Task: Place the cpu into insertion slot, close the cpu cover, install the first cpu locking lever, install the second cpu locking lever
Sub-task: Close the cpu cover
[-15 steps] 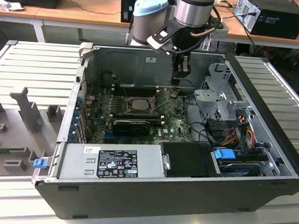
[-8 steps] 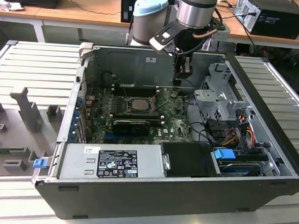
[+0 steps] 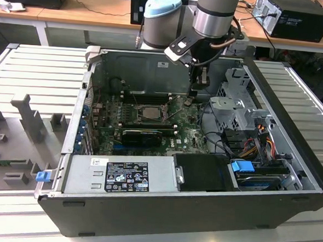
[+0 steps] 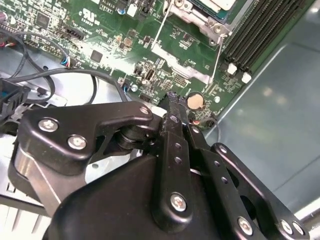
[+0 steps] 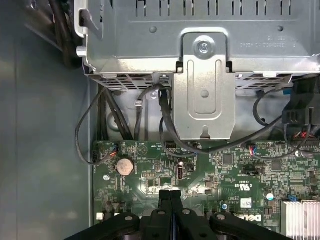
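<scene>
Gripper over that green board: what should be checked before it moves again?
1. Gripper state: shut, nothing seen between its fingers: ok.
2. Clearance from the insertion slot: gripper hangs beside it, toward the exterior view's right: ok.
3. Whether the cpu is seated and the cpu cover down: cannot tell.
4. Locking levers: thin rods sticking out from the socket, seemingly unlatched: not ok.
5. Cables: apart from the fingertips: ok.
</scene>
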You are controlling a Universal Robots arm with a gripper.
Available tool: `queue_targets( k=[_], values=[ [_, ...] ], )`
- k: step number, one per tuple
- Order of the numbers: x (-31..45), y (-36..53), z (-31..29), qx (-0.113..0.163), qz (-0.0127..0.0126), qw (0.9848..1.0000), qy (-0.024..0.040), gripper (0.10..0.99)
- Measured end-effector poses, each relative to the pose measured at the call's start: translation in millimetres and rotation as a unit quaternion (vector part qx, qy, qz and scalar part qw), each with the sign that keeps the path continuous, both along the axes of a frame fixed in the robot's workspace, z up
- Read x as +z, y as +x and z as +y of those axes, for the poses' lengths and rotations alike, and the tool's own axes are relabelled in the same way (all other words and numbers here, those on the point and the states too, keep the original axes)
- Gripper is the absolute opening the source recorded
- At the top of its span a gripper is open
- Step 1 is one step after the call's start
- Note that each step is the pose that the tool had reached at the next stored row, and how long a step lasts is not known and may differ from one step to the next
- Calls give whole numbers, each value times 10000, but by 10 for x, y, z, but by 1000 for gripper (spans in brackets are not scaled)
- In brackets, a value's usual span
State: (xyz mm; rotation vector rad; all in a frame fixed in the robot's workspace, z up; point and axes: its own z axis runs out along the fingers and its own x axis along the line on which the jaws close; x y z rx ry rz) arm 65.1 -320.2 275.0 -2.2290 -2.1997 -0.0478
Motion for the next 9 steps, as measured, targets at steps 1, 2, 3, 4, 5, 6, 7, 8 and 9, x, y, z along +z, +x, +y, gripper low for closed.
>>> queue_targets(
  k=[1,2,3,4,5,6,7,8,9],
  values=[
    [-29,0,0,5,0,10000,0,106],
    [-63,0,-1,27,1,10000,0,106],
    [-86,0,-1,59,1,10000,0,106],
    [-104,1,-1,81,1,10000,0,106],
    [-140,1,0,121,1,9999,0,106],
    [-163,1,0,141,1,9999,0,106],
    [-181,1,-1,153,1,9999,0,106],
    [-211,1,0,165,1,9999,0,106],
    [-232,-24,0,170,2,9999,-1,106]
  ],
)
